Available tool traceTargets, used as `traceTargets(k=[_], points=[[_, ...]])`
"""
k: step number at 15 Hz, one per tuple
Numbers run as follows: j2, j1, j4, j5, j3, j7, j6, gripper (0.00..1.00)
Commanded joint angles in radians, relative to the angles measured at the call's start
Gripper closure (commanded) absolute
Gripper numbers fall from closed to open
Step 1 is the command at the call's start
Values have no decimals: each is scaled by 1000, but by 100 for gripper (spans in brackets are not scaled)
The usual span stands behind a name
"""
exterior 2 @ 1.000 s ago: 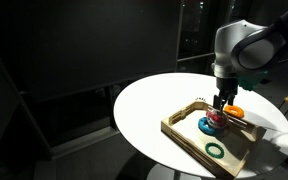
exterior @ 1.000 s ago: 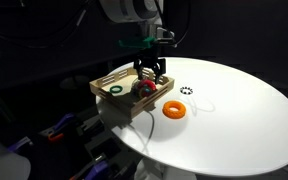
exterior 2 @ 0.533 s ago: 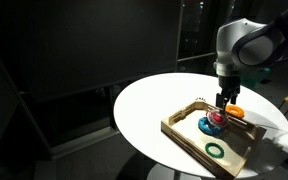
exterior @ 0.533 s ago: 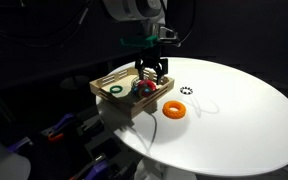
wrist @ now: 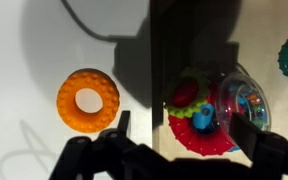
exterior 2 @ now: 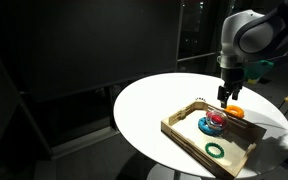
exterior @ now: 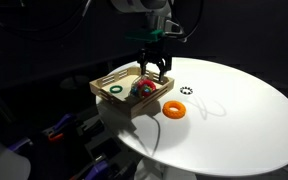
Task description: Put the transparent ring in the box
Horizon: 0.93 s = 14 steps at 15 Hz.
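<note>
The shadow of a cable lies faint on the white table, beyond the orange ring (exterior: 174, 109) from the box; in the wrist view only a faint outline (wrist: 26, 155) shows at the lower left. The box (exterior: 106, 84) is a light-wood tray at the table's edge, also seen in an exterior view (exterior 2: 184, 131) and in the wrist view (wrist: 209, 35). My gripper (exterior: 156, 68) hangs open and empty above the box's near end, over a colourful toy (wrist: 196, 118). It shows in an exterior view (exterior 2: 227, 95) and in the wrist view (wrist: 184, 138).
The box holds a green ring (exterior 2: 216, 150) (exterior: 115, 91) and the red, green and blue toy with a clear dome (wrist: 246, 100). The orange ring (wrist: 88, 100) lies just outside the box wall. A small dark-and-white dotted ring (exterior: 187, 91) lies further back. The round table's edge is close.
My gripper has risen from just above the toy in the box and shifted slightly toward the orange ring. It stays open and empty. The rings have not moved.
</note>
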Motion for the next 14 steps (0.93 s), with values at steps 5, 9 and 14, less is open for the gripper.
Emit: traceTargets(k=[5,9,14], points=[[-100,-38,-4,45,-9,-26,-83,0],[-155,-53,-5,29,-32,-4,-116,0],[-218,-75,9,54,-45,-16,-168,0]])
